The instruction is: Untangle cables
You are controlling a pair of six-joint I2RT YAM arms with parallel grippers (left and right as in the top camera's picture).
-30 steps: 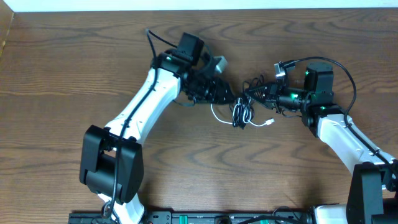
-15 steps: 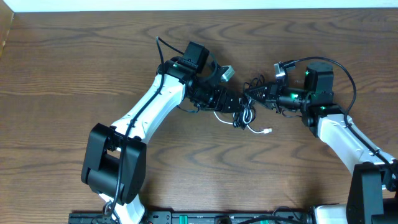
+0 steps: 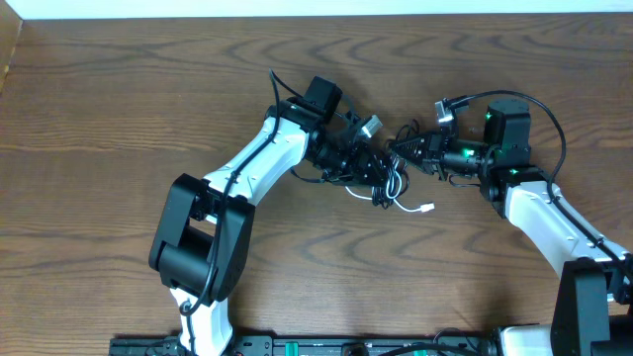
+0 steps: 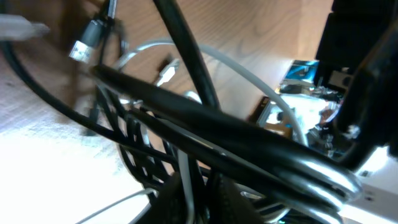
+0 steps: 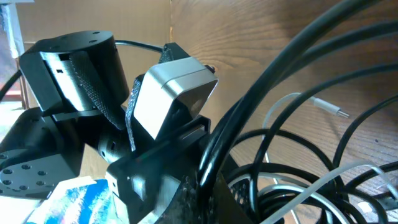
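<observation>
The left arm has swung right into the tangle, and the left gripper's jaws are nearly shut but still closing; whether they hold a strand cannot be told. The right gripper (image 3: 404, 148) pinches the black cable (image 3: 381, 186) at mid-table. The white cable (image 3: 410, 205) trails near-right. Risk: opposed pulling could tighten the loops.

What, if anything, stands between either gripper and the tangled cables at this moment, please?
Nothing visible does: the left gripper is still closing on the cables and the right gripper is shut on them, meeting at the tangle from opposite sides.
</observation>
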